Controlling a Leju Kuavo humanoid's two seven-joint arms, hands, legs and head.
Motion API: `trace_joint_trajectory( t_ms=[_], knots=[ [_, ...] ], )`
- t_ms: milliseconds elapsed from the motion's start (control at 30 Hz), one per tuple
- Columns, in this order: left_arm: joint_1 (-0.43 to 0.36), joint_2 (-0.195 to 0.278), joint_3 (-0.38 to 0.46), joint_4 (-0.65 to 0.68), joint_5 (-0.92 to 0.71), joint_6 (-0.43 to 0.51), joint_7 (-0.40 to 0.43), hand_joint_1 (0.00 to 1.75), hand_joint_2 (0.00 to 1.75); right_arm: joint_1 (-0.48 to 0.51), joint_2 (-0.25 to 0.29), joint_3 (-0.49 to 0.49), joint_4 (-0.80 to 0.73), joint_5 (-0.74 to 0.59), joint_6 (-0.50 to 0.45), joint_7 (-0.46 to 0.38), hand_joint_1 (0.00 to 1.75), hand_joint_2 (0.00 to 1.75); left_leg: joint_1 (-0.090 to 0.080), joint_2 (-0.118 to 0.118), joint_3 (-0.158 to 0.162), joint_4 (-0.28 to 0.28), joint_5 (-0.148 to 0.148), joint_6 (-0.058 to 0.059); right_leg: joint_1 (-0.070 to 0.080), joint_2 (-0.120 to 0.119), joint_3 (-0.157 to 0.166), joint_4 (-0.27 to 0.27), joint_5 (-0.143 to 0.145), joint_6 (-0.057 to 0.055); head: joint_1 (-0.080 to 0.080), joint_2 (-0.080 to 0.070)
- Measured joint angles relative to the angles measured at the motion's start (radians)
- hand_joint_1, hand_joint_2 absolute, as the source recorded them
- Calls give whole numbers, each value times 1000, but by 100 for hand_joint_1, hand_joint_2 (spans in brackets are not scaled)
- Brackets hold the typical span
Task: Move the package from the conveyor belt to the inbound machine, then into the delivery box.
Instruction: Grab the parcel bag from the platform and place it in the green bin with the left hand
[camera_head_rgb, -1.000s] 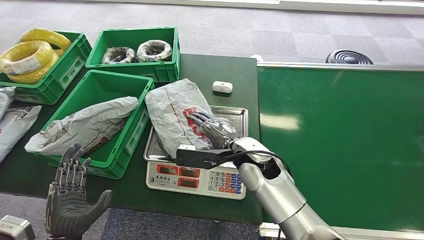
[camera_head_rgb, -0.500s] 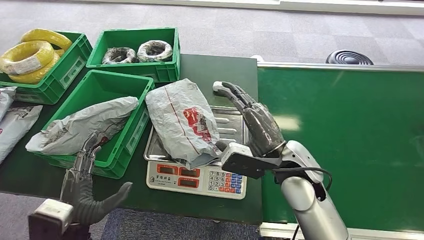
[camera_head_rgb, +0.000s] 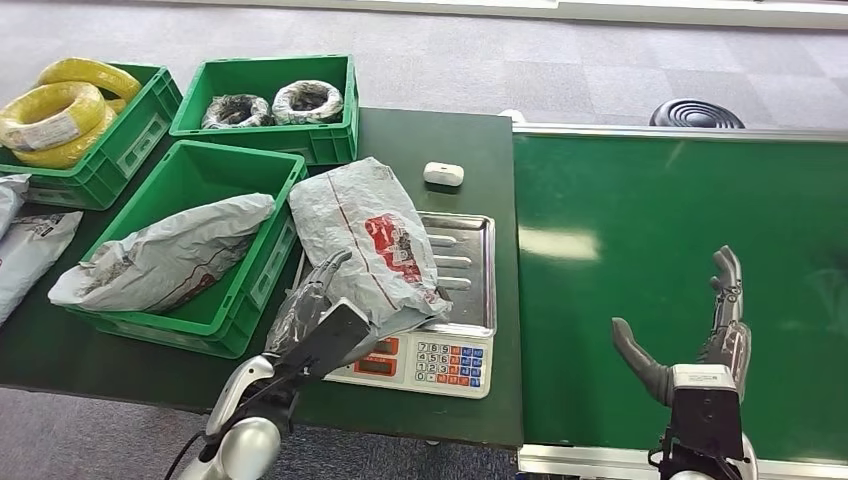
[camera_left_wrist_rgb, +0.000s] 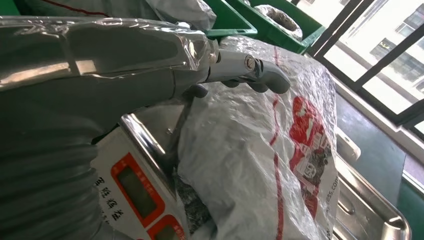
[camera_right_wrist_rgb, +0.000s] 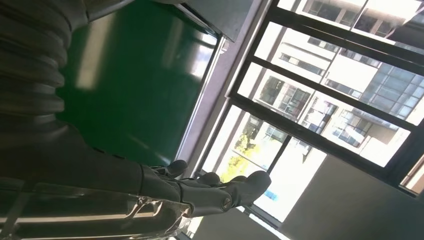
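Package (camera_head_rgb: 365, 240) on scale (camera_head_rgb: 440, 355): red printed label, writing unreadable.

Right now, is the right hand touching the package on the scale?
No, the right hand hangs open over the green belt, apart from the package.

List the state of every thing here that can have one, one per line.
package on the scale: lying crumpled across the tray, overhanging its near-left edge.
scale: loaded, package on its steel tray.
left hand: fingers against the package's near-left side; a grip cannot be told.
right hand: holds nothing, fingers apart, raised above the conveyor belt.
near green crate: holds one grey package.
far crate: holds two wrapped coils.
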Motion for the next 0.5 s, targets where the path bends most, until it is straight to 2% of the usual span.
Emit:
trace_joint_trajectory(
  t_ms=[167,200,300,333,433,500],
  knots=[
    [-81,-19,-57,139,-19,18,11,2,175,10,1,5,19,-48,-12,-12,0,175,0,0,0,0,0,0,0,0,0,0,0,0,0,0],
    [-92,-22,-67,162,-25,24,14,21,175,8,2,9,25,-53,-13,-13,0,175,0,0,0,0,0,0,0,0,0,0,0,0,0,0],
    [-121,-29,-96,223,-57,62,25,130,175,-4,7,27,47,-58,-14,-15,0,175,0,0,0,0,0,0,0,1,0,0,0,0,0,0],
    [-128,-30,-105,240,-73,81,29,153,175,-8,9,34,54,-58,-15,-15,0,175,0,0,0,0,0,0,0,1,0,0,0,0,0,0],
    [-146,-30,-123,282,-126,144,42,170,175,-18,15,48,67,-59,-18,-15,0,175,0,0,0,0,0,0,0,0,0,0,0,0,0,0],
    [-155,-30,-129,303,-157,180,49,174,175,-22,19,53,72,-61,-19,-15,0,175,0,0,0,0,0,0,0,0,0,0,0,0,0,0]
  ],
)
